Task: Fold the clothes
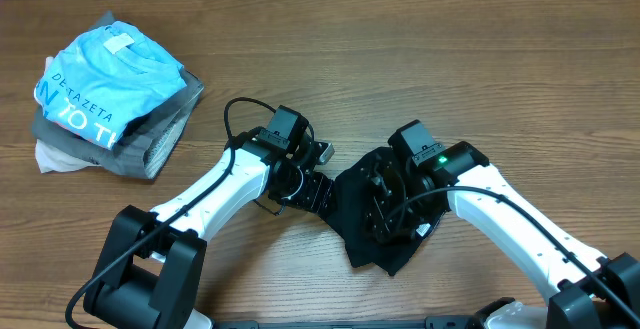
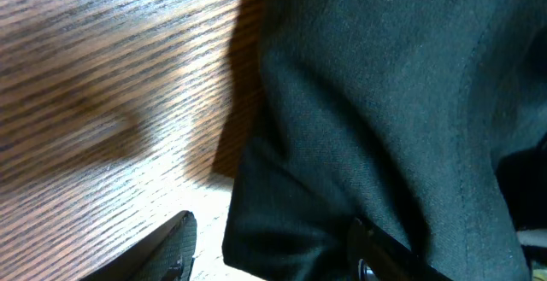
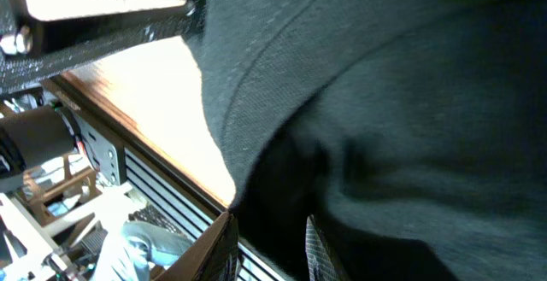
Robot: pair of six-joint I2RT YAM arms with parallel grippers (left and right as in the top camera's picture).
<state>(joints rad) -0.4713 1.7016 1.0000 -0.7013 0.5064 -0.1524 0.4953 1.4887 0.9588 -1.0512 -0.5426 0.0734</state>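
Note:
A black garment (image 1: 372, 231) lies bunched on the wooden table, right of centre. My left gripper (image 1: 318, 195) is at its left edge. In the left wrist view the fingers (image 2: 269, 251) are spread wide, with a corner of the black cloth (image 2: 367, 102) between them. My right gripper (image 1: 385, 209) is on top of the garment. In the right wrist view its fingers (image 3: 269, 247) are close together and still closing over the black cloth (image 3: 385, 102).
A stack of folded clothes sits at the far left, a light blue printed shirt (image 1: 110, 84) on top of grey (image 1: 160, 139) and white pieces. The table's front edge (image 3: 154, 136) is close to the right gripper.

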